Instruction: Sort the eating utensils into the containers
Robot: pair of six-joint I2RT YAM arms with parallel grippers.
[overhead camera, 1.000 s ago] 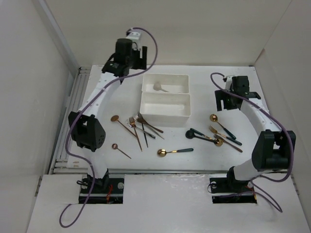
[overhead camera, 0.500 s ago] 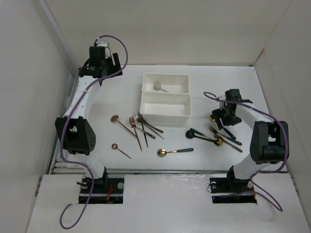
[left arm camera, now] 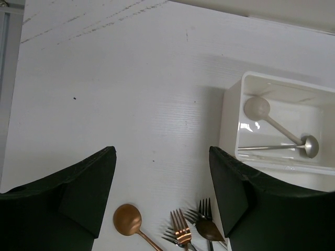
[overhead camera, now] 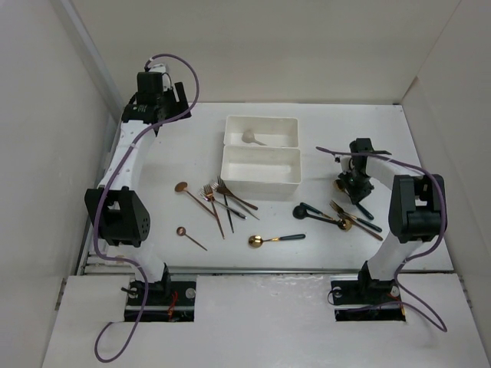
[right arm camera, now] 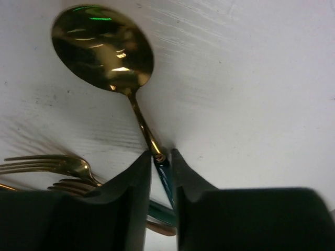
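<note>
the right pincer [right arm camera: 159,157] is nearly closed and squeezes the thin neck of a shiny gold spoon with a dark green handle [right arm camera: 102,49], right where the gold meets the green. the spoon lies on the white table [right arm camera: 251,78], with its round bowl pointing away from the fingers. most of the green handle is hidden under the black fingers. two gold forks [right arm camera: 63,162] poke out at the left, and their handles are cut off. from above, the right pincer covers this spoon, so it is hard to see there. the left pincer [left arm camera: 162,151] is wide apart with nothing in it and hangs over the far left part of the table. two white plastic trays [overhead camera: 261,182] sit joined in the middle of the table. the far tray holds one pale spoon [left arm camera: 257,108]. a grey metal spoon lies beside it. copper forks and spoons [overhead camera: 211,198] lie loose near the trays, and a black spoon [overhead camera: 298,212] too.
</note>
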